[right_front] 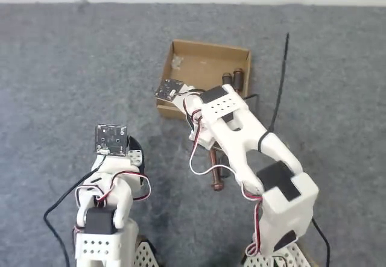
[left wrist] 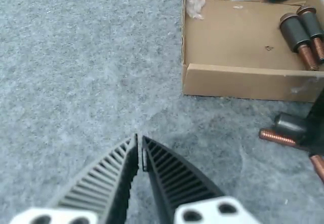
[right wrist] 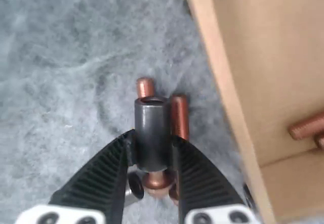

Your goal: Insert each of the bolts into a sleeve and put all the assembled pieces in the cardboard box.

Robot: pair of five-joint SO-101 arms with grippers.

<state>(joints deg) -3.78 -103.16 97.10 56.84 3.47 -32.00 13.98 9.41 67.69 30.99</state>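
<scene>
- Black sleeve (right wrist: 152,133) is clamped between the jaws of the right end effector (right wrist: 152,139), over the grey carpet (right wrist: 61,57), just beside the cardboard box (right wrist: 217,82) wall.
- Copper bolt (right wrist: 156,179) is seen beneath the sleeve, not seated in it.
- Risk: the loose bolt (right wrist: 178,115) beneath the sleeve and the one alongside may be knocked.
- Left end effector (left wrist: 140,142) is nearly closed on nothing, well apart.

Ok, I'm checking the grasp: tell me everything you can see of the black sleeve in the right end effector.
The sleeve is a matte black tube, rubbery-looking, its far end open. The right end effector clamps it between ribbed black fingers, over grey carpet beside the cardboard box. A copper bolt head shows beneath its near end; a copper shaft lies alongside.
</scene>
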